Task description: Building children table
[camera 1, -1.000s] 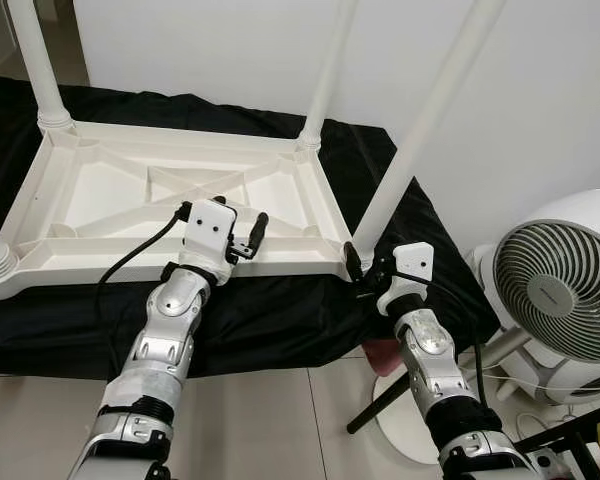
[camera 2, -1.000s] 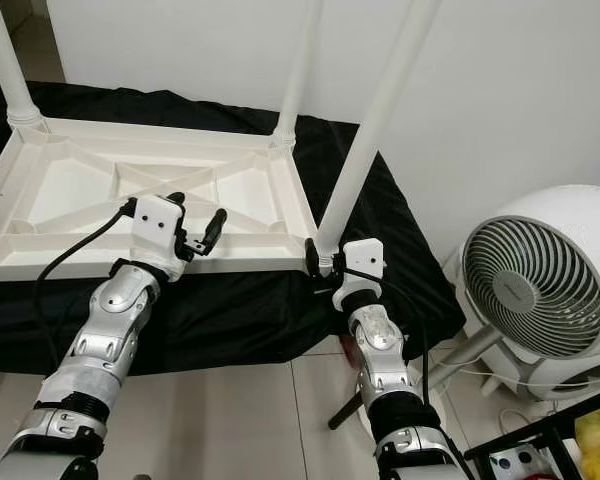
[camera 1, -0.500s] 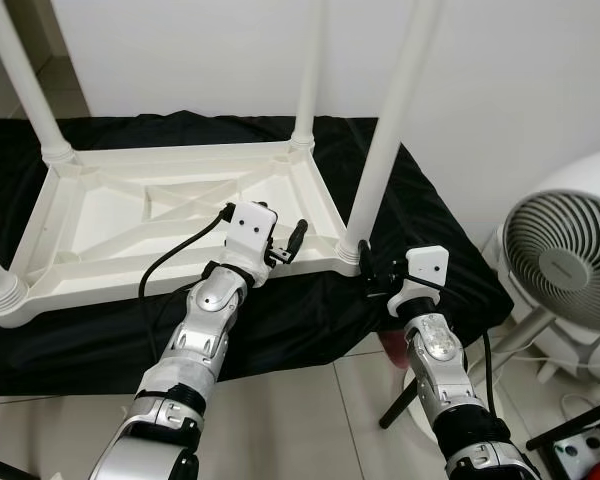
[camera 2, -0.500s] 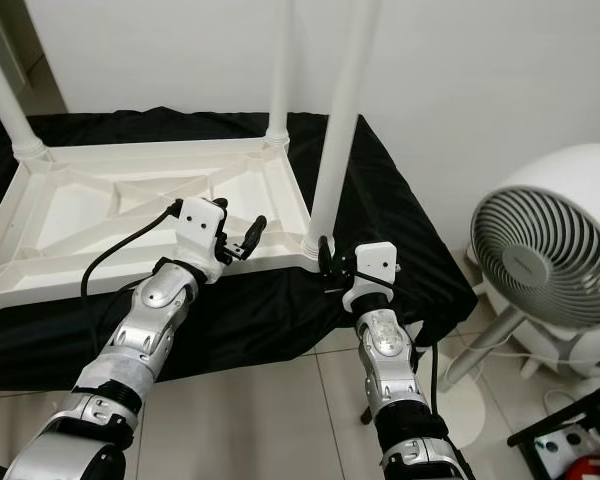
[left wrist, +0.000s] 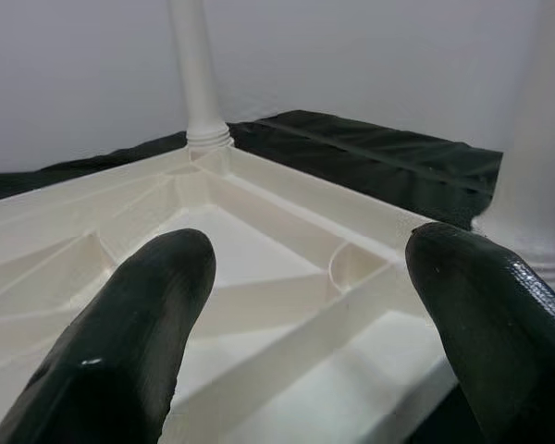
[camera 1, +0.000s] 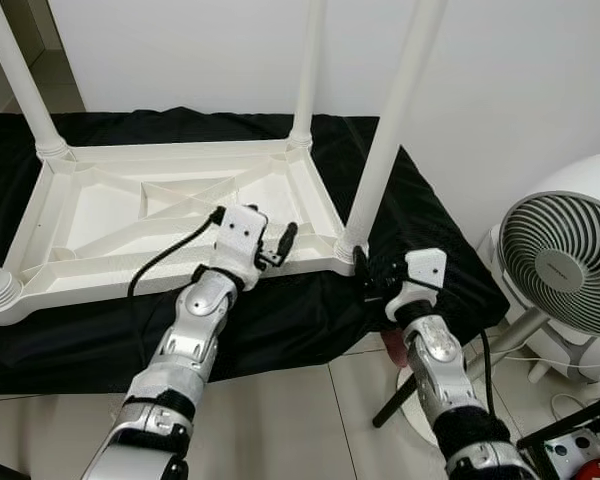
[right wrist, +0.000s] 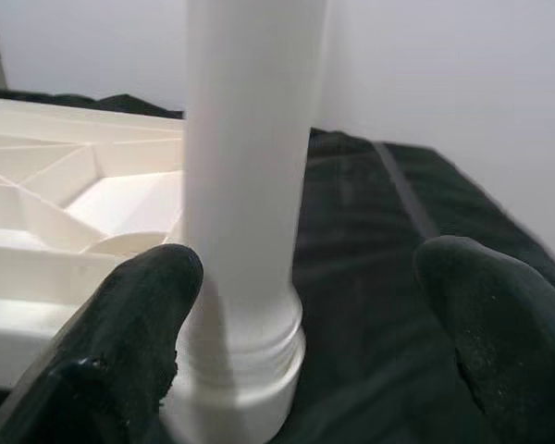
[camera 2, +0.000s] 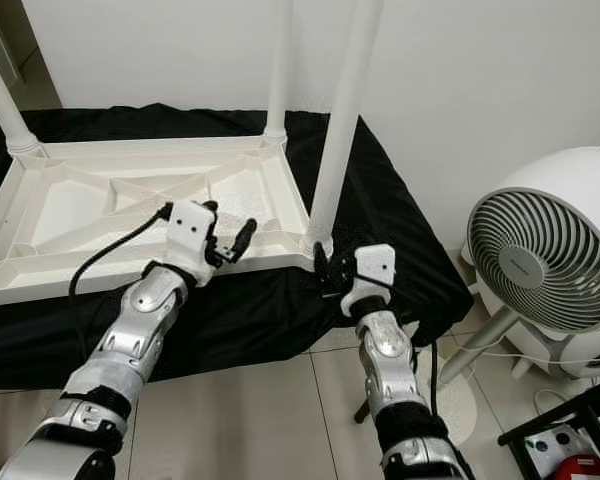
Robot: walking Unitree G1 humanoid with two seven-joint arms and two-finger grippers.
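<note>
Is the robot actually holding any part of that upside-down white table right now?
No. The left gripper is open above the table's near rail. The right gripper is open just short of the base of the nearest leg, not yet closed on it.

No readable text, labels, brands or numbers anywhere in these views.

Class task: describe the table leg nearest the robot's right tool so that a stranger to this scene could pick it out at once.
Find the white upturned table on the black cloth. At its near corner on the fan's side stands a white leg. Alone among the legs, it has the open right tool at its threaded base.
</note>
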